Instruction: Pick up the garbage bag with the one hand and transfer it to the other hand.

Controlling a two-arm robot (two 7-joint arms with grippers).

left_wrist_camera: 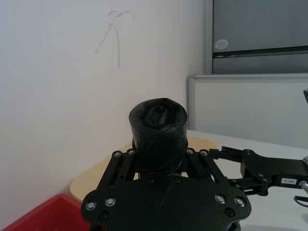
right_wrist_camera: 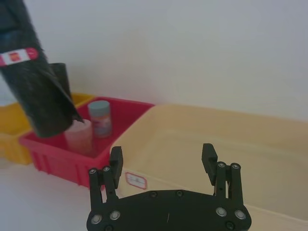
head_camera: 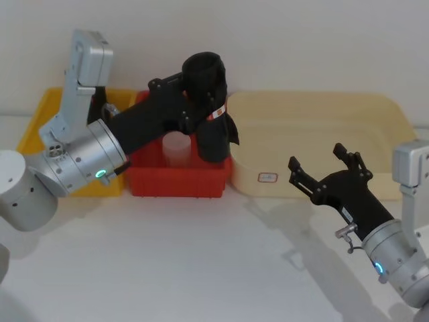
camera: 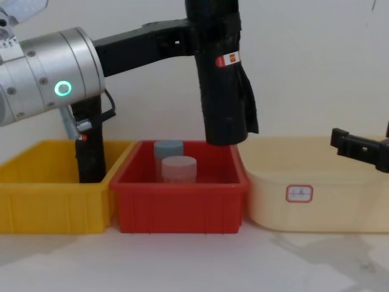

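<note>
One garbage bag (camera: 222, 91): black crinkly roll, red-white sticker (camera: 228, 59), seemingly upright | left gripper (head_camera: 191, 100) jaws grasping it | right gripper (head_camera: 316, 155) released

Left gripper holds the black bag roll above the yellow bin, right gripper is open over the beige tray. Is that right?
Not quite. The chest view shows the garbage bag, held by the left gripper, hanging above the red bin, not the yellow one. The right gripper is indeed open over the beige tray.
</note>
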